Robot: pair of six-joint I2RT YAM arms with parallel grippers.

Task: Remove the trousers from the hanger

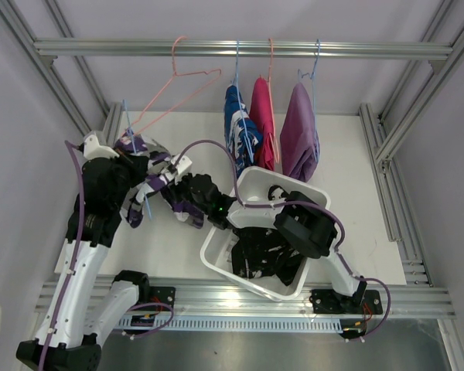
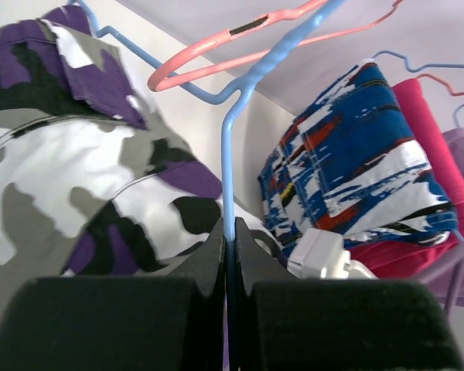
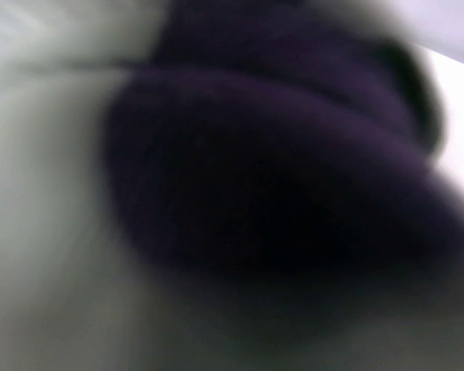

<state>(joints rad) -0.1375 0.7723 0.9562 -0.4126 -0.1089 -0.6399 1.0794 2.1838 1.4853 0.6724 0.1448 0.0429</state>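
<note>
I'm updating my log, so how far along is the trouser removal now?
Done: black trousers lie in the white bin, and a pink hanger hangs bare. In hand: the left gripper is shut on the blue hanger carrying the camouflage trousers; the right gripper is at that cloth, grip unclear. To do: blue-white trousers, pink trousers and lilac trousers hang on the rail.
</note>
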